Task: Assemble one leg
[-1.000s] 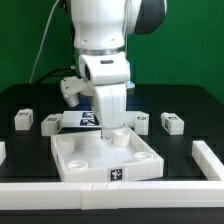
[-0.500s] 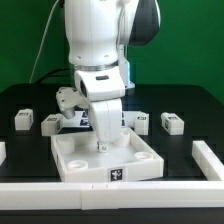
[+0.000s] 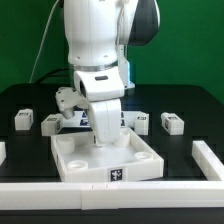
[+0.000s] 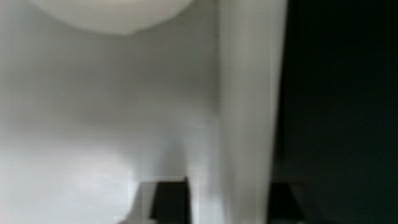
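Your gripper [image 3: 102, 144] is down astride the white tray's back wall, and honestly I can't tell if its fingers are apart or clamped. A leg [image 3: 172, 123] sits on the black table [image 3: 200, 108] near the tray, on the exterior view's right.

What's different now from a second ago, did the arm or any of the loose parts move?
The gripper swung toward the exterior view's left and came down lower over the white tray panel. Nearly all of that happened in the first half second, and it has barely shifted since. Whether it holds anything cannot be told. The tray panel, the far-left leg and the far-right leg stayed where they were.
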You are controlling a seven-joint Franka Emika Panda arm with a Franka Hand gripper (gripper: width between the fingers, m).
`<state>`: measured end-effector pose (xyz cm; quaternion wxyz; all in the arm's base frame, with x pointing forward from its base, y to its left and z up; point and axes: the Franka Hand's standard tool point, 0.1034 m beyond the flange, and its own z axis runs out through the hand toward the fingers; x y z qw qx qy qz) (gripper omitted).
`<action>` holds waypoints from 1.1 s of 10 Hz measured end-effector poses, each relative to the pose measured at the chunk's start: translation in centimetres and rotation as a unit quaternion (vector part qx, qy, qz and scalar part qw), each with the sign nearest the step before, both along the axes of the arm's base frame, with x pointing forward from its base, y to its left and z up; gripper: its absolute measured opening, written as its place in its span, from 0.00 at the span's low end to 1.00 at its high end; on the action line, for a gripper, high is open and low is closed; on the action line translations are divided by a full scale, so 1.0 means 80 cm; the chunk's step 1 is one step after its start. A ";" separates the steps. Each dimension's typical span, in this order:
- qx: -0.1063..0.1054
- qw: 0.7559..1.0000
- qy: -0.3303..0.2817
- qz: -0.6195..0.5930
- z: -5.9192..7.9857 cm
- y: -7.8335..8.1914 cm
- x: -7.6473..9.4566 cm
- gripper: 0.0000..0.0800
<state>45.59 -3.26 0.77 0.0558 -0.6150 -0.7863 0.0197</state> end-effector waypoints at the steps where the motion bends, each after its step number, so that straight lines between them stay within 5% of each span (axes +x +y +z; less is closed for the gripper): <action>1: 0.000 1.000 -0.003 0.000 0.001 0.000 0.002 0.08; 6: -0.001 1.000 -0.005 -0.007 0.001 0.000 0.002 0.08; 11: 0.001 0.995 -0.020 -0.102 0.000 0.050 0.007 0.08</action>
